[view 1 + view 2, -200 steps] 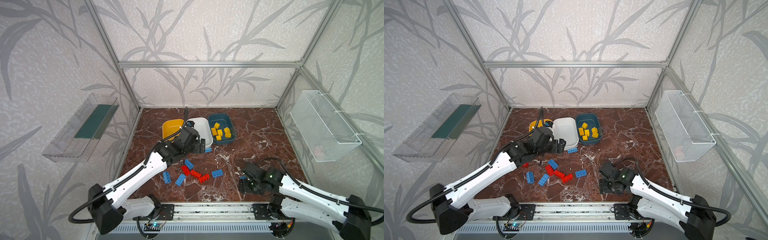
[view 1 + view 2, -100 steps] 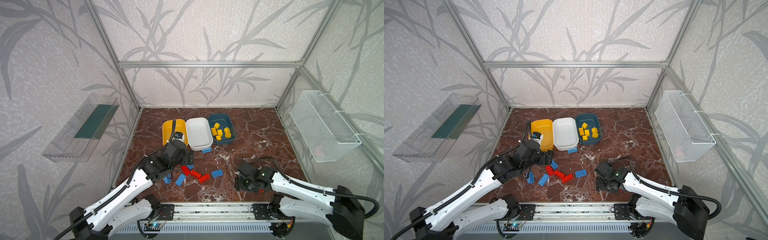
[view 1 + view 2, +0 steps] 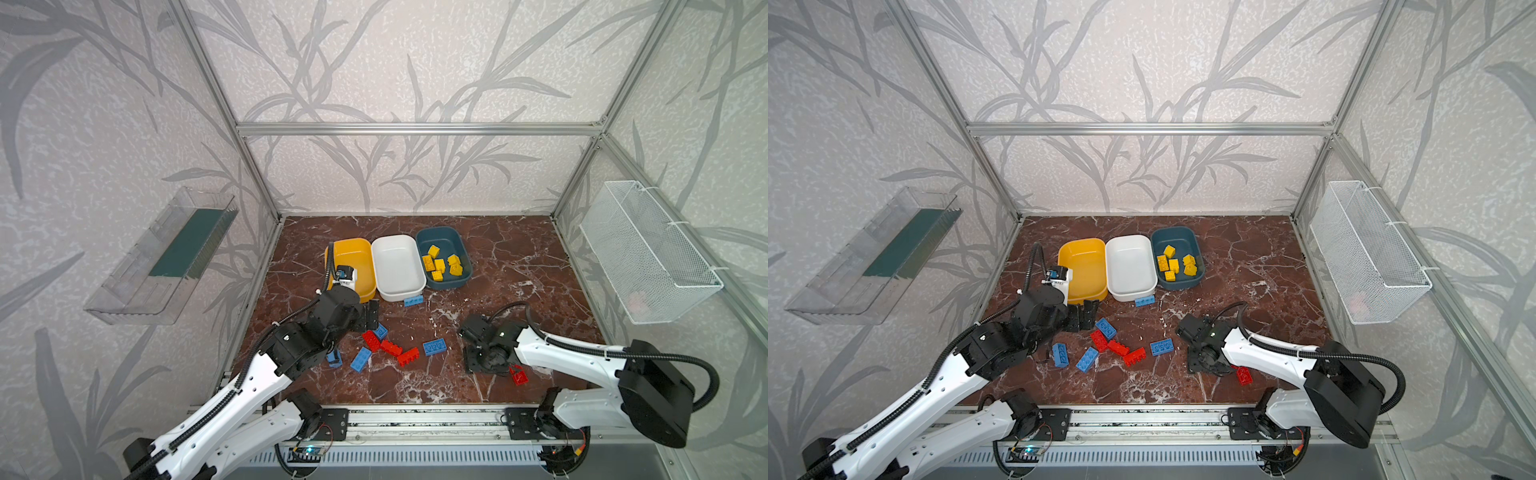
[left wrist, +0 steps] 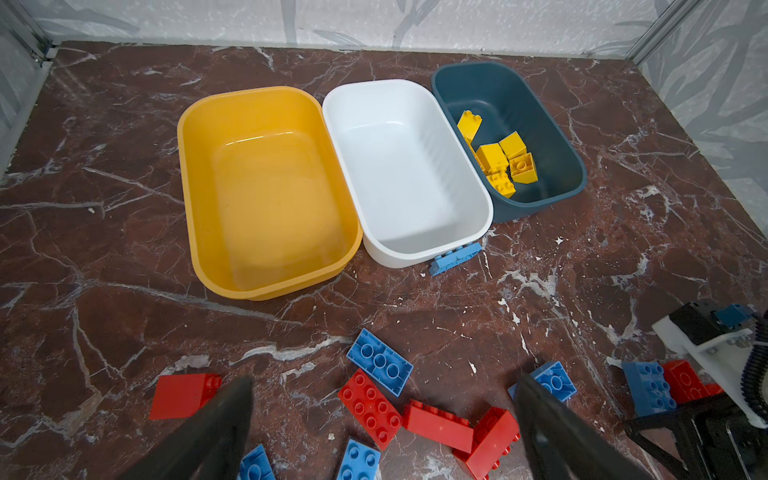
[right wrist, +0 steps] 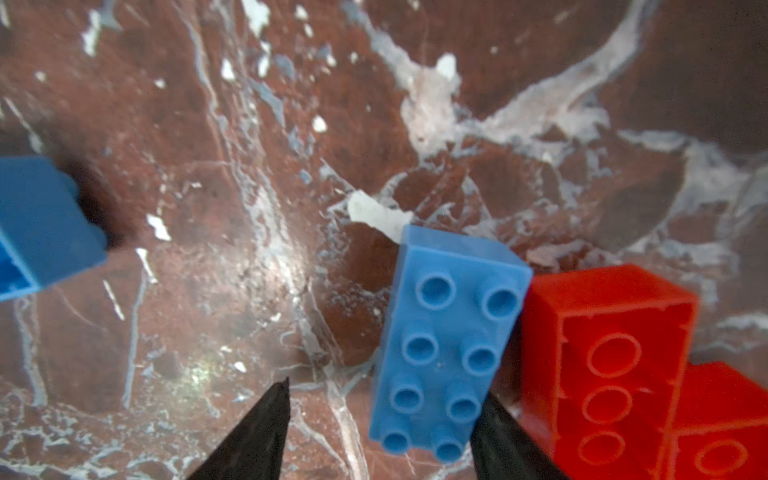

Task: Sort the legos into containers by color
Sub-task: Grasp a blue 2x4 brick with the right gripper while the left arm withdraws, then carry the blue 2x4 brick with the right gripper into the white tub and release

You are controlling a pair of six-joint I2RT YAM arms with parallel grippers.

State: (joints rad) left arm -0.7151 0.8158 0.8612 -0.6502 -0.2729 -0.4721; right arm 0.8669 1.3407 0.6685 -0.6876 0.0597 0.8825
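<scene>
1. Blue eight-stud brick [image 5: 449, 340]: lies studs up on the worktop [image 5: 249, 166], between the fingers of the right end effector [image 5: 385, 390].
2. Right end effector: jaws partly apart, low over the worktop. One finger [image 5: 503, 449] touches the brick's long side and the other [image 5: 257, 440] stands clear of it. No grip on the brick.
3. Red brick [image 5: 602, 361]: hollow side up, just beside the blue eight-stud brick on the touching finger's side.
4. Yellow bricks [image 4: 498, 162]: heaped in the teal tub [image 4: 540, 104].
5. Yellow tub [image 4: 270, 187], white tub [image 4: 407, 174] and teal tub: one row, side by side, towards the back of the worktop.
6. Stray blue brick [image 4: 455, 257]: rests against the white tub's near wall.
7. Loose red and blue bricks [image 3: 1113, 347]: scattered in front of the tubs, between the two arms.
8. Left end effector [image 4: 384, 380]: jaws wide apart, holding nothing, hovers above the scatter.
</scene>
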